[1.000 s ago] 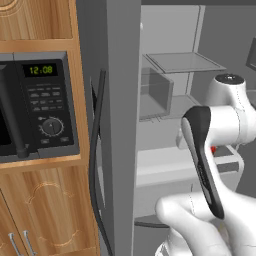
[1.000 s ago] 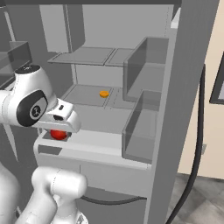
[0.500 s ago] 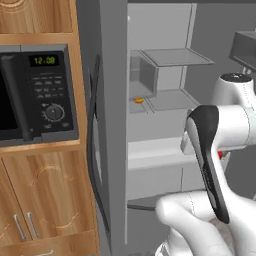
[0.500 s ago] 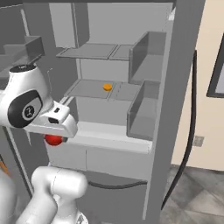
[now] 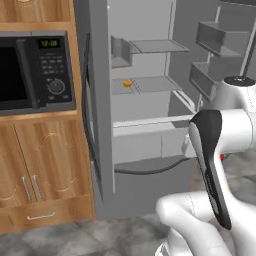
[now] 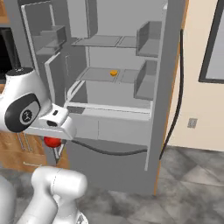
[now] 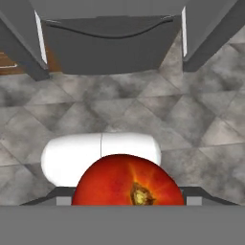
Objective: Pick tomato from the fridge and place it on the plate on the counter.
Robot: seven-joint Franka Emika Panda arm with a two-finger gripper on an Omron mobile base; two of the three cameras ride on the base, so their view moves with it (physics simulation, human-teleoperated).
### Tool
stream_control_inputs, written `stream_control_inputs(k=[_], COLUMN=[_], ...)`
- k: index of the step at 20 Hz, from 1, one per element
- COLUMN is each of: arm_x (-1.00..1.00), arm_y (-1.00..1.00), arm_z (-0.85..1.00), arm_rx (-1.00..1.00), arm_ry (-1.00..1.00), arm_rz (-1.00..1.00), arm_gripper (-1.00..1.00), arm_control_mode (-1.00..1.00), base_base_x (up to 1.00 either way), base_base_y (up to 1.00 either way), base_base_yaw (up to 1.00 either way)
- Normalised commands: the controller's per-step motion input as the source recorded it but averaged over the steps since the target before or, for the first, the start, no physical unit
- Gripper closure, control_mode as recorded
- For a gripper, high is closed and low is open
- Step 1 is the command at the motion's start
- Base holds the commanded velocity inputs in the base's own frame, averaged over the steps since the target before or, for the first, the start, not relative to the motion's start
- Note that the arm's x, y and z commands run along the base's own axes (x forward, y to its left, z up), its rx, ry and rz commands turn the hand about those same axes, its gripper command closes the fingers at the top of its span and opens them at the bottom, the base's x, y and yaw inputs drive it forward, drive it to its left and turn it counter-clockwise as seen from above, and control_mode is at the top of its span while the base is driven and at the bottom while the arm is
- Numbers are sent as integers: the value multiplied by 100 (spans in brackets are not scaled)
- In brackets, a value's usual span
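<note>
The tomato (image 7: 128,181) is a glossy red ball that fills the bottom of the hand view, held over the tiled floor. In the right base view the tomato (image 6: 52,141) hangs under the white hand, and my gripper (image 6: 53,142) is shut on it. It is outside the fridge (image 6: 113,129), low and in front of its lower drawers. The fridge (image 5: 150,135) stands open, with grey shelves and door bins showing. The plate and the counter are out of view.
A small orange item (image 6: 113,73) lies on the middle fridge shelf. Left of the fridge are a black microwave (image 5: 35,70) and wooden cabinets (image 5: 45,175). A beige wall with an outlet (image 6: 191,123) is at the right. Grey tiled floor (image 7: 191,110) lies below.
The whole picture has shifted: the base has backed away from the fridge, so more floor and the cabinets show. The gripper stays shut on the tomato.
</note>
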Motion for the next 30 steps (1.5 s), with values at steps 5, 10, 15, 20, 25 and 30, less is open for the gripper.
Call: stream_control_inputs(k=[5, 10, 15, 20, 25, 30], arm_x=[0, 0, 0, 0, 0, 0], arm_y=[0, 0, 0, 0, 0, 0], arm_z=[0, 0, 0, 0, 0, 0], arm_rx=[0, 0, 0, 0, 0, 0], arm_ry=[0, 0, 0, 0, 0, 0], arm_rz=[0, 0, 0, 0, 0, 0], arm_gripper=[100, 100, 100, 100, 100, 100], arm_control_mode=[100, 100, 100, 100, 100, 100], base_base_x=[-58, -59, -60, -42, -34, -24], base_base_y=[0, 3, 3, 1, 0, 0], base_base_yaw=[-31, -54, -81, -96, -98, -100])
